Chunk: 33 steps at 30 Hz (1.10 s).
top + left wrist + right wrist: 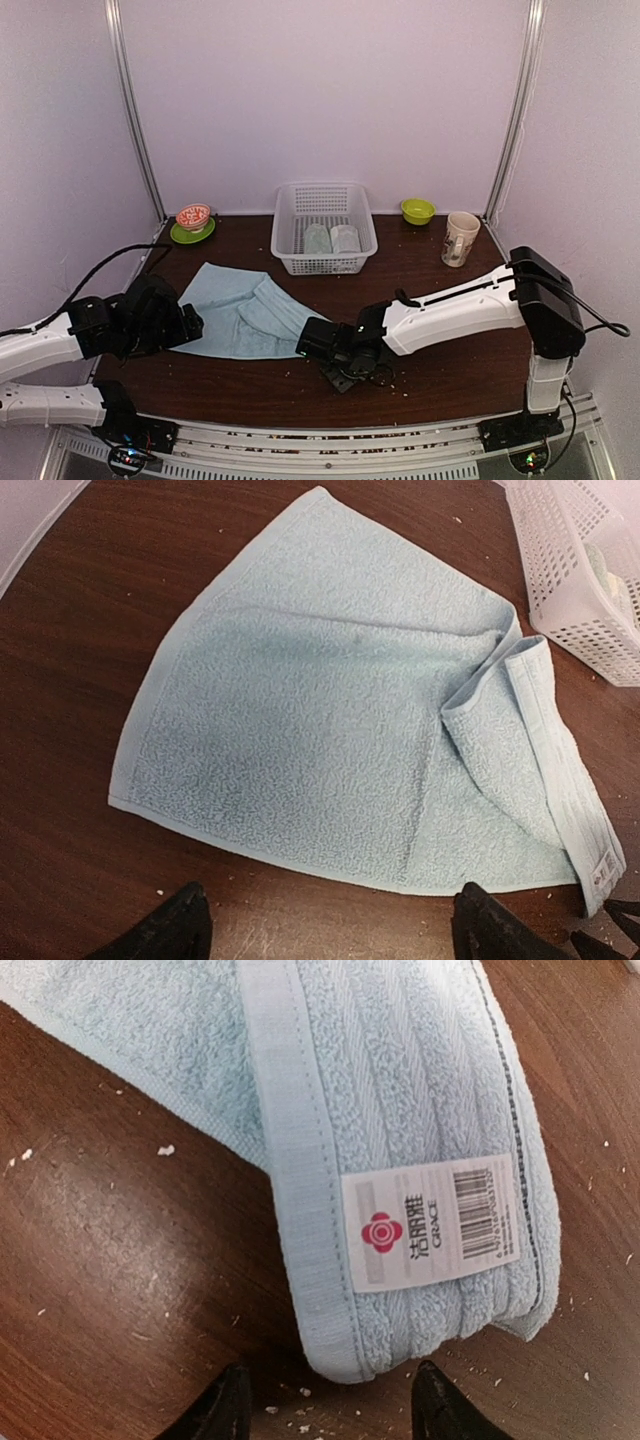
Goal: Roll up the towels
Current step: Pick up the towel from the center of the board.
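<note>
Right, from above: your light blue towel (240,310) lies half-spread on the tabletop (410,255) between both arms, with two rolled towels (318,238) already in the basket (322,266). Left wrist: left jaws wide open, empty, lined up on the flat near hem. Right wrist: right jaws open either side of the folded, labelled corner, ready to pinch.

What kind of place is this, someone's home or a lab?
Probably a lab test booth, not a home: blank walls on metal posts box in a table, a left arm and right arm are bolted at its near edge, and a towel, basket and mug look staged.
</note>
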{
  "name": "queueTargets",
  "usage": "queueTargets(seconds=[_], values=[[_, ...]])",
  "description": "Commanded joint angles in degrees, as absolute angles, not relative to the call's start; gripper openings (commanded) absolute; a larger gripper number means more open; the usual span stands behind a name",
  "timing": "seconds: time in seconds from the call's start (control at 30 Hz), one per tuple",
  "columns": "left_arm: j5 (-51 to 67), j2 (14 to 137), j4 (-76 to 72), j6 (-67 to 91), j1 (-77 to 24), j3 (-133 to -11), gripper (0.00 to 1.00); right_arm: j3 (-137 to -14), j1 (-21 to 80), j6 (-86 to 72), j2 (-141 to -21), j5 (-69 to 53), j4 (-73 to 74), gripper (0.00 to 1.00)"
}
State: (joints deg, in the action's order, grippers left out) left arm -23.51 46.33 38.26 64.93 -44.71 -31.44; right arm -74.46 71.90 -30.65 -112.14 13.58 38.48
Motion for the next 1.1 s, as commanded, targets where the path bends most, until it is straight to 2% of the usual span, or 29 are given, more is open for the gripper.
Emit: queueTargets(seconds=[0.0,0.2,0.3,0.37,0.5,0.73,0.93,1.07], values=[[-25.55,44.69,39.24,66.54,-44.39,-30.34,0.85,-76.37,72.09,-32.52,-114.49,18.3,40.94,0.51],[-26.16,43.29,40.02,66.88,-44.39,-29.75,0.85,-75.61,71.01,-33.94,-114.67,18.81,41.08,0.31],[-26.57,42.69,40.7,66.88,-44.3,-29.88,0.85,-73.76,70.39,-34.4,-111.52,19.17,40.46,0.14],[-26.86,42.38,41.03,66.87,-44.3,-29.88,0.85,-72.22,70.08,-34.73,-108.41,19.58,40.47,0.0],[-26.8,42.64,40.47,66.63,-43.81,-29.64,0.85,-68.16,68.71,-34.9,-98.77,17.58,40.0,0.0],[-23.37,47.23,34.33,65.68,-41.62,-28.55,0.85,-58.36,59.85,-36.98,-80.99,5.0,31.95,0.0],[-19.36,51.12,29.03,65.92,-38.16,-25.99,0.85,-49.63,49.71,-42.79,-72.37,-3.53,20.66,0.0],[-17.74,52.52,26.25,66.17,-35.99,-24.26,0.84,-44.11,45.04,-44.84,-67.32,-4.03,17.89,0.0]])
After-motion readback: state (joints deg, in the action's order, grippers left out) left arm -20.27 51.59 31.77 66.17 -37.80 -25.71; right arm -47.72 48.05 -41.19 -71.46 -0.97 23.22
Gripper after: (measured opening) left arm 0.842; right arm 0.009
